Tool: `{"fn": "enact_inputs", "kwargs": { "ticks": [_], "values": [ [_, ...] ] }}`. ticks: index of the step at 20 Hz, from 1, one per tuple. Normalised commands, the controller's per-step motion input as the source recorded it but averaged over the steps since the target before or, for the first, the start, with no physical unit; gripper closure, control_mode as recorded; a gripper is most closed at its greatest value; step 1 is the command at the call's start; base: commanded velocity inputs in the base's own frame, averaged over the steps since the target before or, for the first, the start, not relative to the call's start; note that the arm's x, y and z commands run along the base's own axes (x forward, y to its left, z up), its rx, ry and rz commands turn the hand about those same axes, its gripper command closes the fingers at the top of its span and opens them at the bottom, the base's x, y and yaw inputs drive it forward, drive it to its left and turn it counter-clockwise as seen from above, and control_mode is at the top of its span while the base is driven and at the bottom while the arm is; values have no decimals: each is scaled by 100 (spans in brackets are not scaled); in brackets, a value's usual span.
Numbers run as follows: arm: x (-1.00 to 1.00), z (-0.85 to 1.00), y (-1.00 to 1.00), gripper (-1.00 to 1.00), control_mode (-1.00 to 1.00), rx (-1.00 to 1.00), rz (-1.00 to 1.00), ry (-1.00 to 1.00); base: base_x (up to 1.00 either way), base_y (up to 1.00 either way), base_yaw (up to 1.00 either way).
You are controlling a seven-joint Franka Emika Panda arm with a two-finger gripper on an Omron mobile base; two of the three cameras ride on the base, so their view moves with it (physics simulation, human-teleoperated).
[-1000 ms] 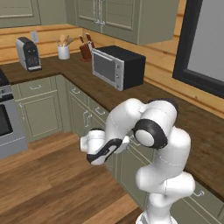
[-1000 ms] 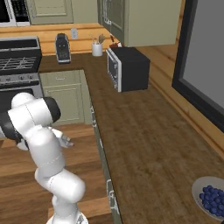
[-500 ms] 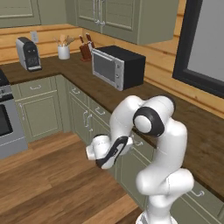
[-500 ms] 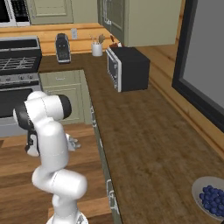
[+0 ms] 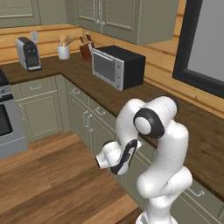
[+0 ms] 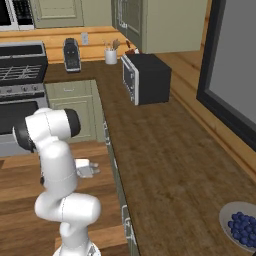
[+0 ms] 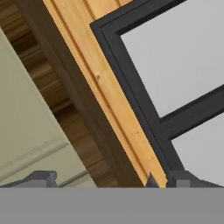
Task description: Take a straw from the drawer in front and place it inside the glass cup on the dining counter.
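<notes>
A black microwave (image 5: 118, 66) sits on the dark wood bench (image 6: 150, 150) beside a knife block (image 5: 85, 50) and a white utensil holder (image 5: 64, 51). A coffee machine (image 5: 28, 54) stands near the stove (image 6: 20, 70). A bowl of blueberries (image 6: 242, 227) rests below a dark-framed window (image 7: 175, 65).

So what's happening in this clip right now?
The white robot arm is folded low in front of the sage-green base cabinets, beside the dark wood countertop. Its open two-finger gripper holds nothing and faces the counter edge and a black-framed window. All drawers in sight look closed.
</notes>
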Motion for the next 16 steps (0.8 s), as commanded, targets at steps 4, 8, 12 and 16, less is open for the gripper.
{"fn": "enact_inputs", "kwargs": {
  "ticks": [4,8,12,16],
  "values": [
    [27,-18,-4,-100,-100,0,0,1,0,0,0],
    [49,-20,0,-100,-100,0,0,5,0,0,0],
    [58,-35,0,-100,-100,0,0,11,0,0,0],
    [42,-44,0,-100,-100,0,0,11,0,0,0]
  ]
}}
